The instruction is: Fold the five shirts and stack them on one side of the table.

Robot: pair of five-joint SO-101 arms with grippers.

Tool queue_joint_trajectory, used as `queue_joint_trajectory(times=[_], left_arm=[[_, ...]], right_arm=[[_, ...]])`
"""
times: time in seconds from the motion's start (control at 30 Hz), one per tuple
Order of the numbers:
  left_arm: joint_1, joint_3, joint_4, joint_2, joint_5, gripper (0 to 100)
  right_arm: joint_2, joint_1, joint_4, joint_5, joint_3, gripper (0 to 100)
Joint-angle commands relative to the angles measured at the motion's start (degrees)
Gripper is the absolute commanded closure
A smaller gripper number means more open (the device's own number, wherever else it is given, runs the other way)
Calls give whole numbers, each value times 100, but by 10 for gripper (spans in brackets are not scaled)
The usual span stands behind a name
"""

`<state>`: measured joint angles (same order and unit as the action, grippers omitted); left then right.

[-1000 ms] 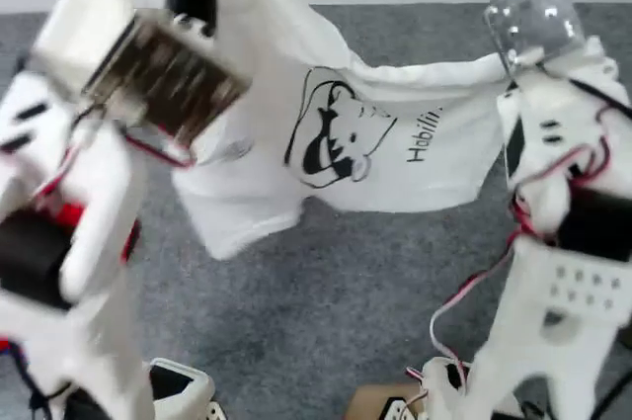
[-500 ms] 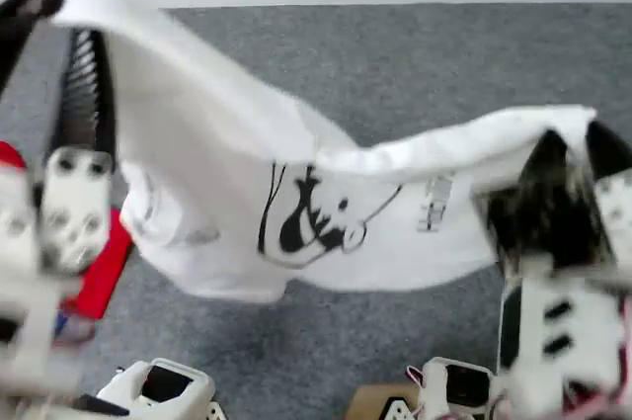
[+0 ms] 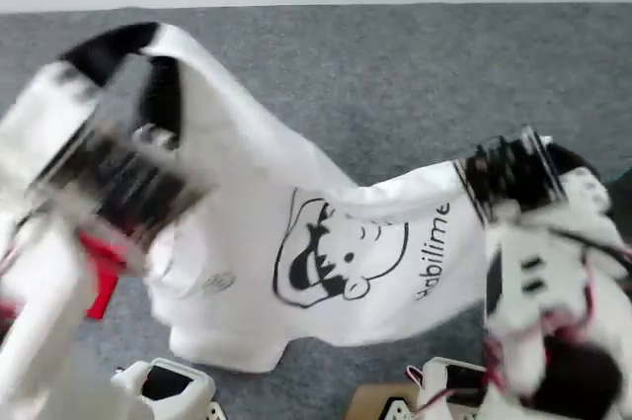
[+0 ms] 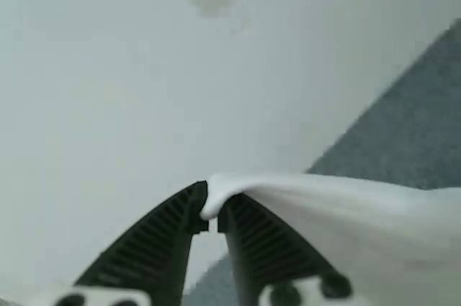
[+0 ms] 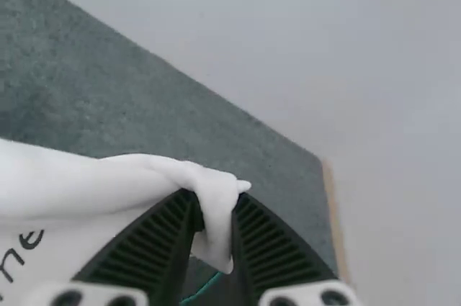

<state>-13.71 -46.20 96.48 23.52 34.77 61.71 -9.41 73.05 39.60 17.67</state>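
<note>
At the upper left of the high view, the left gripper (image 3: 148, 44) is closed on a thin fold of the white shirt (image 3: 336, 242). Its wrist view shows the shirt's edge pinched between the two dark fingers, with a broad sheet of cloth running off to the right. That narrow hold looks like the weakest point. A tug from the other side or the weight of the hanging cloth could pull the edge free, and that side of the shirt would drop in a heap.

Across the middle of the frame the shirt hangs in the air over the grey table (image 3: 395, 74), strung between the two arms. Its left end is higher than its right, and its lower edge sags toward the lower left. Laid down this way, it would probably land crooked and creased. The sagging hem is also near the arm bases at the bottom edge and might snag on them.

At the right, the right gripper (image 3: 553, 158) is clamped on a thicker bunch of the shirt's edge, which seems the safer hold. A bunch like this may hide a doubled layer, though, and that would spoil a clean fold.

The shirt's front carries a black outline drawing of a cartoon face (image 3: 341, 257). A short line of black lettering (image 3: 433, 252) runs slantwise to its right.
</note>
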Motion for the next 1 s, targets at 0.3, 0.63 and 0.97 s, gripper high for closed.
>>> queue_joint_trajectory(times=[0.3, 0.63, 0.97], left_arm=[[580, 3415, -2400, -677, -53, 994], [1029, 4013, -4879, -2022, -53, 994], [1380, 3855, -6330, -3481, -35, 994]], right_arm=[[-347, 119, -3108, 62, 2725, 988], [-3029, 66, -5297, 62, 2004, 988], [-6440, -40, -5622, 26, -985, 988]])
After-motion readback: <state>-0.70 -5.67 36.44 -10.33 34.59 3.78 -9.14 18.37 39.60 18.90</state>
